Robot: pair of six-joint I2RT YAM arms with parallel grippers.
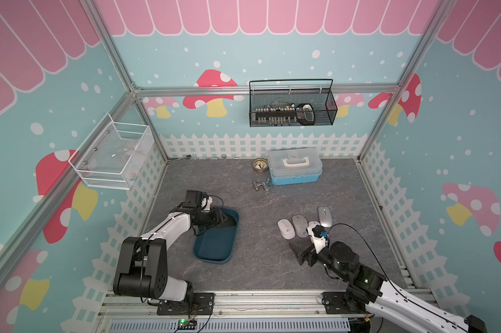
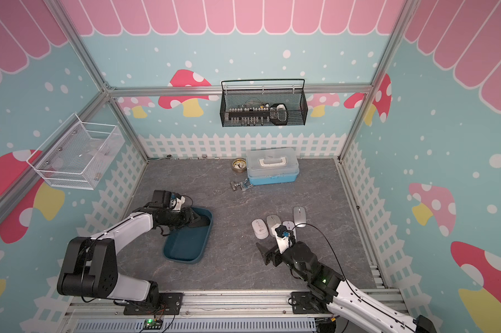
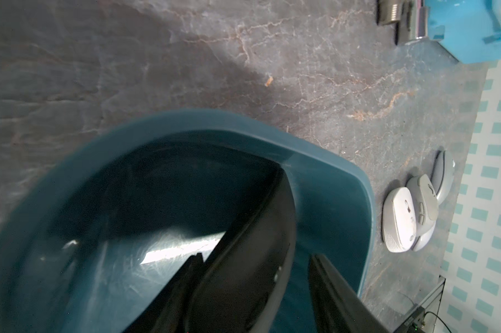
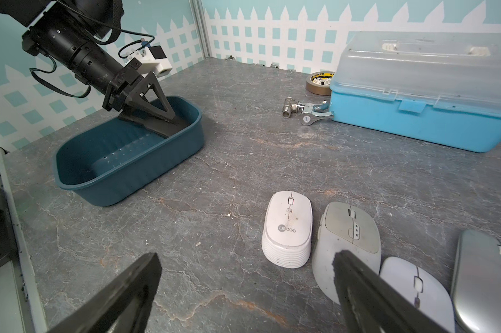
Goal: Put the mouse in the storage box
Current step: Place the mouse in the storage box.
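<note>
Grey tabletop [image 1: 258,230] between storage box [image 1: 214,245], mice [image 1: 300,226]

Pale-blue printed walls [image 1: 272,52] with red and pink mushrooms, a pink scalloped canopy band [image 1: 214,14] and a white picket-fence border [image 1: 243,145] enclose a grey marble-patterned floor mat [image 1: 272,268], framed by silver aluminium rails [image 1: 186,91]. A black wire-mesh basket [image 1: 330,109] hangs at upper centre, a white wire-mesh basket [image 1: 99,170] at middle left.

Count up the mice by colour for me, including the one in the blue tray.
White mice: 2
Grey mouse: 1
Silver mouse: 1
Black mouse, in the tray: 1
Total: 5
</note>
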